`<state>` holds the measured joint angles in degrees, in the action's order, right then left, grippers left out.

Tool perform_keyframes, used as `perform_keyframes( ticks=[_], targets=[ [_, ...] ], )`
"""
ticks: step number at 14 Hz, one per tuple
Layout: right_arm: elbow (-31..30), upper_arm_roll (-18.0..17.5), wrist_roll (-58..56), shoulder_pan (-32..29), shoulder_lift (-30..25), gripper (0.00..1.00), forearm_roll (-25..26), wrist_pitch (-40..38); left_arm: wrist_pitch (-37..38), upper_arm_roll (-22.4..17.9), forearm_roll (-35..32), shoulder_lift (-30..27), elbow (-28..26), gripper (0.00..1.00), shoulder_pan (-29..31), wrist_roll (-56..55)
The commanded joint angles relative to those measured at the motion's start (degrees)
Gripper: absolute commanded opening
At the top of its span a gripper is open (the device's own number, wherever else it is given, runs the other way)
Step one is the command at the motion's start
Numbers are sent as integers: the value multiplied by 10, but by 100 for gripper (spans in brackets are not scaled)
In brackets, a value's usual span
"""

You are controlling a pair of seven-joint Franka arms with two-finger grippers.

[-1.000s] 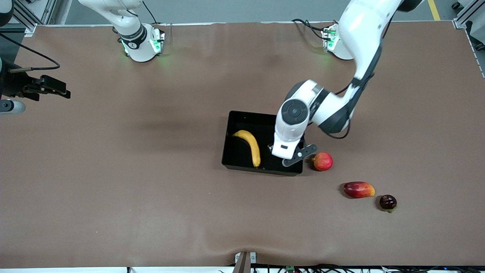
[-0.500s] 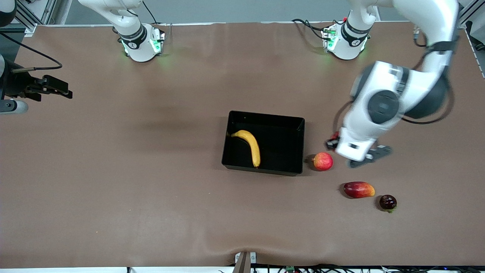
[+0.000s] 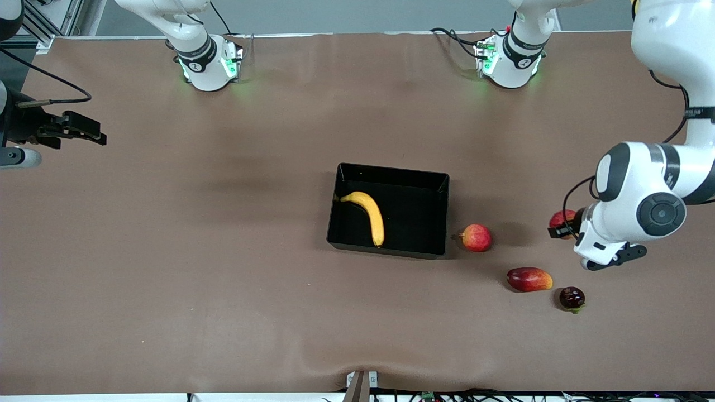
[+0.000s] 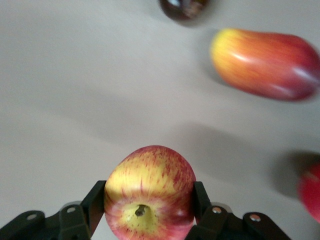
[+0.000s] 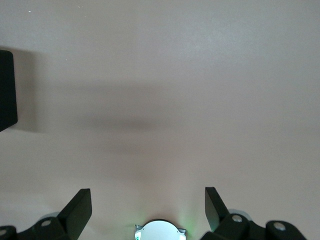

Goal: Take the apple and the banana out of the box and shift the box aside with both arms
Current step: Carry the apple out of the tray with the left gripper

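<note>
Your left gripper [image 4: 150, 220] is pinching an apple [image 4: 150, 192], one finger [image 4: 95, 202] pressed on each flank, stem end toward the wrist camera; in the front view that apple [image 3: 560, 220] shows only partly at the wrist, held in the air over the table [image 3: 223, 279] toward the left arm's end. Beneath and around it lie three loose fruits: a second red apple [image 3: 476, 237] just beside the box's wall, a red-and-yellow mango [image 3: 528, 279] nearer the front edge, and a small dark fruit [image 3: 572, 298] near the mango, toward the left arm's end. The box [image 3: 430, 187] sits at the middle of the table, well apart from the held apple, and the banana [image 3: 371, 215] lies inside it along the wall toward the right arm's end, its tip close to the box's front wall. Your right gripper [image 5: 148, 207] waits with its fingers spread wide and nothing between them, over bare table at the right arm's end.
</note>
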<state>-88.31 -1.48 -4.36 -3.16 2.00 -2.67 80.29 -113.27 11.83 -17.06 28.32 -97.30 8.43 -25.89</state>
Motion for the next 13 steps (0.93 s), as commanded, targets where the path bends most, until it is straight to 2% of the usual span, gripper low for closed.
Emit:
perform_keyframes(
  ticks=[1,3,6,7,8,9,10,11,13],
  targets=[
    [-2,2,0,-1,-2,100,-6,-6,-82,7,-51,14,-38,0,38,4],
    [-2,2,-3,-3,-3,100,-6,-22,-134,7,-51,37,-43,0,55,23],
    [-2,3,-6,-5,-3,100,-6,-21,-172,7,-52,65,-44,0,73,39],
    [-2,3,-6,-4,-2,100,-6,-20,-179,7,-52,71,-44,8,73,39],
    [-2,3,-6,-4,-2,100,-6,-21,-180,7,-52,74,-44,25,74,39],
    [-2,2,-6,-4,-2,100,-6,-21,-180,7,-52,76,-44,53,72,38],
    [0,2,-9,-8,0,100,-7,-18,-180,8,-52,75,-44,89,72,39],
    [2,2,-9,-6,8,100,-7,-15,-180,8,-51,71,-45,100,71,39],
    [3,2,-7,3,15,100,-30,1,-171,9,-50,50,-47,100,68,36]
  ],
)
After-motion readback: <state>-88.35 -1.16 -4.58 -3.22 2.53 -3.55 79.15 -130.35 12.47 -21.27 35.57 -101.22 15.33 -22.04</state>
